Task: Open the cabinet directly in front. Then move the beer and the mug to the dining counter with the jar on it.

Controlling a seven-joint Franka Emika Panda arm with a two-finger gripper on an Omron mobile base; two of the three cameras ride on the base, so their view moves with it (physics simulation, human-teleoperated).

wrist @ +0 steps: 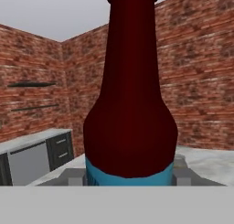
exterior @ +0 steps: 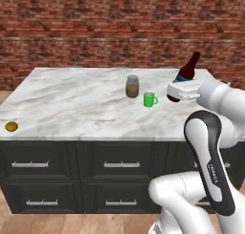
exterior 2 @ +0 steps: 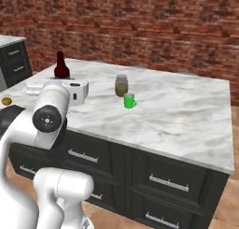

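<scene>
The beer (exterior: 189, 67), a dark red-brown bottle with a blue label, leans to the right over the right part of the dining counter (exterior: 72, 104). My gripper (exterior: 178, 94) is shut on its lower body. In the hand view the beer (wrist: 130, 104) stands between the gripper (wrist: 129, 175) fingers at label height. From the right base view the beer (exterior 2: 60, 67) rises above the gripper (exterior 2: 64, 82) near the dining counter's (exterior 2: 186, 111) left end. The green mug (exterior: 150, 100) (exterior 2: 129, 101) stands beside the jar (exterior: 132, 86) (exterior 2: 121, 85) mid-counter. The cabinet is out of view.
A small yellow-orange object (exterior: 11, 126) (exterior 2: 6, 101) lies at the counter's front left corner. Dark drawers with silver handles (exterior: 122, 164) fill the base. A brick wall (exterior: 95, 27) runs behind. Another low unit (exterior 2: 11, 53) stands at the far left.
</scene>
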